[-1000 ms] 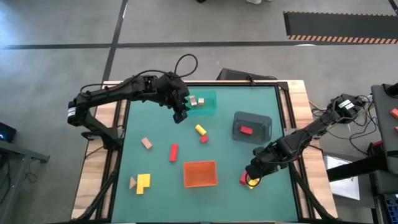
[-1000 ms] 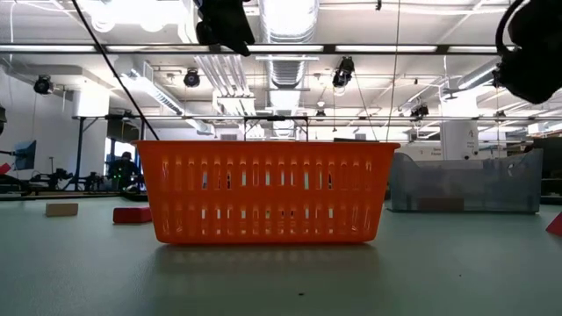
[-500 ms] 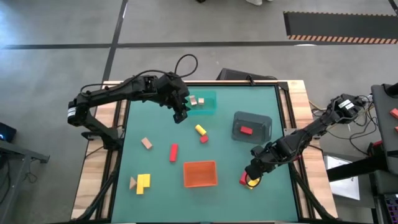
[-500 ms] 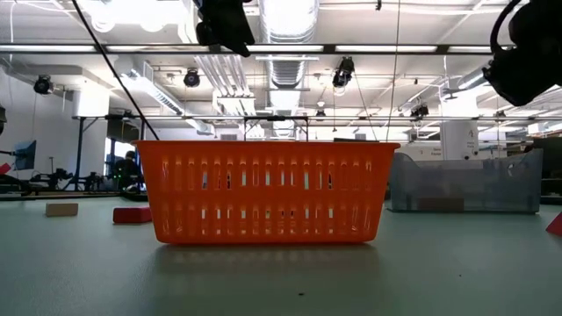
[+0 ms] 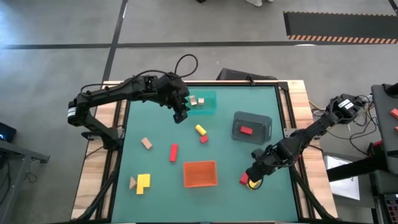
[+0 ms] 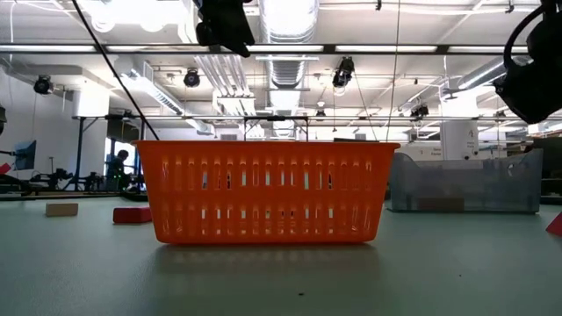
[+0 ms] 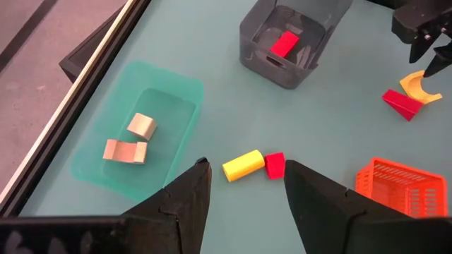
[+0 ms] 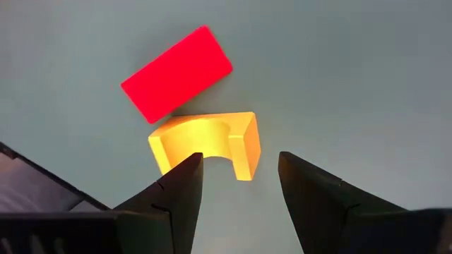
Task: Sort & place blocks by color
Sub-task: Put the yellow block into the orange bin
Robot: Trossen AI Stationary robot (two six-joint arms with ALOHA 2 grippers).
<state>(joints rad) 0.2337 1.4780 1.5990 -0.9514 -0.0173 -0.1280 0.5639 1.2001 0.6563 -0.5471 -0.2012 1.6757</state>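
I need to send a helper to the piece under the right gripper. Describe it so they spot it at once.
Start at the orange basket near the table's front edge and look toward the right arm's side, where the open right gripper hovers. Beneath it lies the yellow arch block, touching a red block. It has a curved notch cut into it.

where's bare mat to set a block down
Free patches: the strip between the orange tray and the mat's near edge, and the mat left of the tan block. Crowded: around the yellow cylinder between the teal tray and grey tray, and under the right gripper.
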